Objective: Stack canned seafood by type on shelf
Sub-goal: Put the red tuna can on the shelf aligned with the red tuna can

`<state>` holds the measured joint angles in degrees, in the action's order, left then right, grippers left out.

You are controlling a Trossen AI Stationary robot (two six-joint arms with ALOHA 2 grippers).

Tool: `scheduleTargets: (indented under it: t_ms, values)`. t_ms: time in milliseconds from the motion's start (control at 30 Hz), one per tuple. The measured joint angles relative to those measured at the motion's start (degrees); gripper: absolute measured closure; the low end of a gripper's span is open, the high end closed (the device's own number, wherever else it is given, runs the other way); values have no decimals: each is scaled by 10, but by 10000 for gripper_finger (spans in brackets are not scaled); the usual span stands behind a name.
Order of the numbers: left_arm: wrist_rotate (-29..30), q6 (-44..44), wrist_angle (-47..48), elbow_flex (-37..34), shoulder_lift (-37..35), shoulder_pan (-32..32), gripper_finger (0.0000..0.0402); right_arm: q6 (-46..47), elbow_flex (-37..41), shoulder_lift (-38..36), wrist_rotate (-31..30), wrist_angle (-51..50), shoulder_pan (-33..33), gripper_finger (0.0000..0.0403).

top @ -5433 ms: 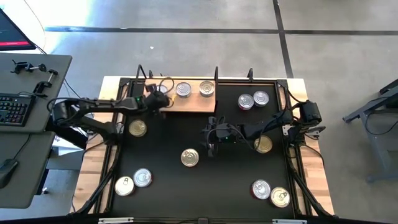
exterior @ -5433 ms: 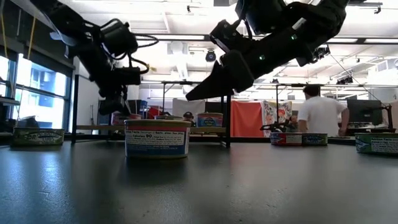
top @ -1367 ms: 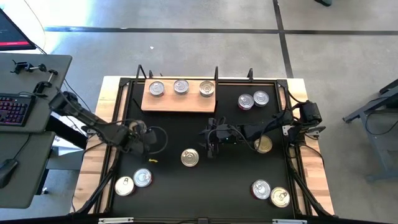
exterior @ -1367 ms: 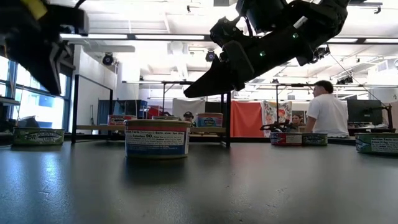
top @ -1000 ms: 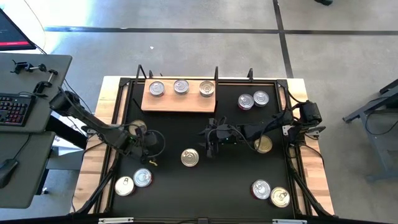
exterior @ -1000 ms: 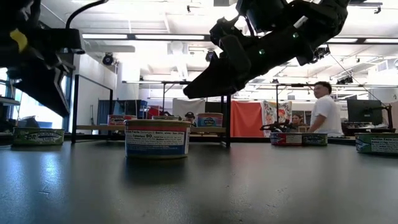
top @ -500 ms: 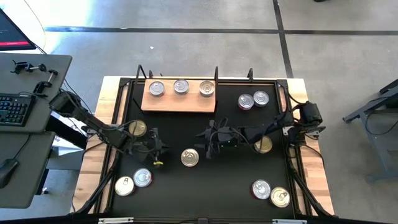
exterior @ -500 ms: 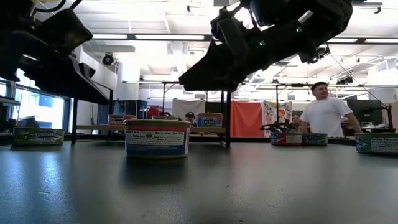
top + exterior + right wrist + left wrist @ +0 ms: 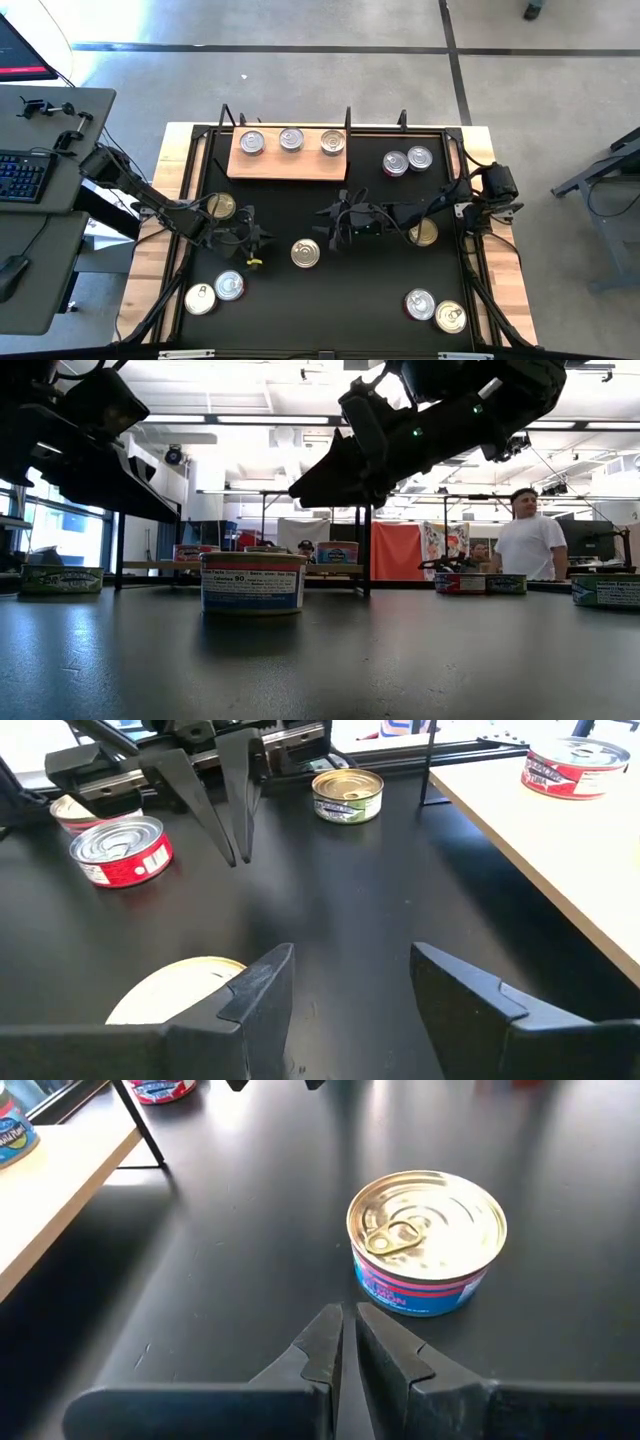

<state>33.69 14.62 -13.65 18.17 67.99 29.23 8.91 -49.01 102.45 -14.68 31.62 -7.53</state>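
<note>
1. Canned seafood, flat round tins with shiny pull-tab lids: three sit in a row on the light wooden shelf; the rest lie scattered across the black mat.
2. One blue-and-red-sided gold-lidded tin sits mid-mat between both grippers.
3. Left gripper, fingers pressed together, holds nothing, just beside that tin.
4. Right gripper, fingers spread wide, holds nothing, hovering near it.

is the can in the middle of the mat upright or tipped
Upright: the centre can sits flat on the mat, pull-tab lid facing up; its side label reads level in the low view.

Dark matte arms, blk cables, tapered wedge claw fingers
</note>
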Motion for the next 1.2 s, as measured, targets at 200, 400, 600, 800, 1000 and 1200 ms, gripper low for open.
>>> scheduleTargets:
  t_ms: [200, 400, 600, 800, 1000, 1200]
  values:
    - [0, -3, 0, 0, 0, 0, 378, -3, 0, 0, -4, 5, 0, 211]
    - [0, -4, -7, 0, 0, 0, 378, -4, 0, 0, -4, 14, 0, 211]
    - [-22, -61, -38, 0, 0, 0, 378, -29, 0, -4, 61, -8, -5, 211]
    - [-47, -84, -72, 0, 0, 0, 378, -33, -39, -41, 114, -182, -34, 211]
    - [-46, -84, -73, 0, 0, 0, 378, 55, -122, -71, 102, -523, -76, 211]
    - [-46, -74, -73, 0, 0, 0, 378, 226, -146, -74, 48, -826, -118, 211]
